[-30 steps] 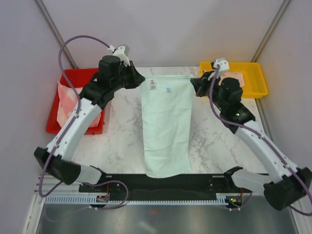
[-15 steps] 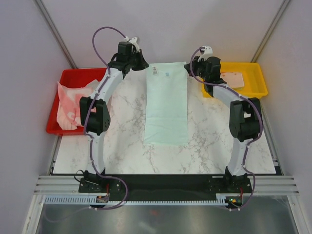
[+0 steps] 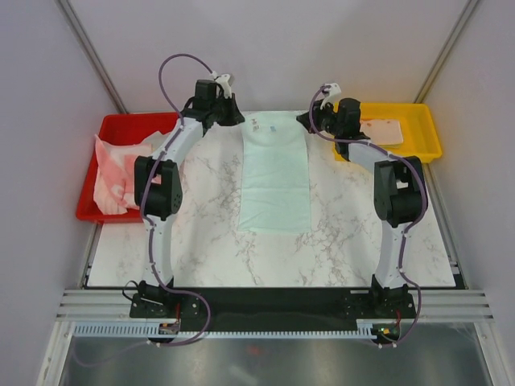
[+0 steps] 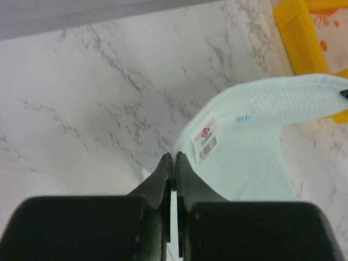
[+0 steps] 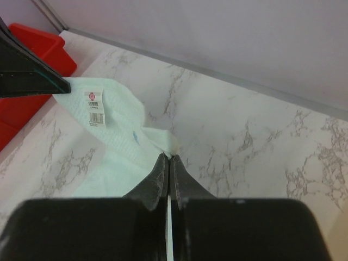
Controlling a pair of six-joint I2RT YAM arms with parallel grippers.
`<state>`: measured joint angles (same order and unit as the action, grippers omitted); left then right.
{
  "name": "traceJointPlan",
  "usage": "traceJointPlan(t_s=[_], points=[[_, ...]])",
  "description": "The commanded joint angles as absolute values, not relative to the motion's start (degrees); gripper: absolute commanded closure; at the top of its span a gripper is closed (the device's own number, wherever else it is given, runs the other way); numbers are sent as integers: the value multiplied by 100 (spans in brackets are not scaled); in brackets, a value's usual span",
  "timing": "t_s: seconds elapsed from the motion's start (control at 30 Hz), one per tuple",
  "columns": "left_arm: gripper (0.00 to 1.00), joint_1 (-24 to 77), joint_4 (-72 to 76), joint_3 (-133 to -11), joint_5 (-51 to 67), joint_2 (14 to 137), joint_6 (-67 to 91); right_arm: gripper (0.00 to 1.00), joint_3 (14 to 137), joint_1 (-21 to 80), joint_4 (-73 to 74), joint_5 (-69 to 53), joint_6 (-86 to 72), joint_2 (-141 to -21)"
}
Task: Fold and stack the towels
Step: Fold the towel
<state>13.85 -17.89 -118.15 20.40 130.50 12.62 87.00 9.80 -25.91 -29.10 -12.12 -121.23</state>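
Observation:
A mint green towel lies stretched lengthwise down the middle of the marble table. Its two far corners are pinched. My left gripper is shut on the far left corner, beside the barcode tag. My right gripper is shut on the far right corner. In the left wrist view the jaws meet at the towel edge. The right wrist view has its jaws closed on a bunched tip of the towel. A pink towel sits crumpled in the red tray. A peach towel lies in the yellow tray.
The red tray stands at the table's left edge and the yellow tray at the far right corner. Both arms reach out to the back wall. The black rail runs along the near edge. Bare marble flanks the towel on both sides.
Both arms have stretched toward the back wall, dragging the mint towel away from the near edge. It now lies flatter and narrower, its far end still held above the marble.

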Motion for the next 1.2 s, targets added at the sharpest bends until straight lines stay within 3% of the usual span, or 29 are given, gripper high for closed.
traceJointPlan(t_s=[0.0,0.57,1.17], points=[[98,1389,-1617,-11366,2364,12367,861,100,8403,975,-2322,-3146,-599,-11453],[98,1740,-1222,-8176,2461,10504,1362,100,5732,1002,-1398,-2910,-641,-9343],[98,2074,-1028,-6733,1758,9132,1547,100,4254,1521,-1213,-2093,-1380,-8078]])
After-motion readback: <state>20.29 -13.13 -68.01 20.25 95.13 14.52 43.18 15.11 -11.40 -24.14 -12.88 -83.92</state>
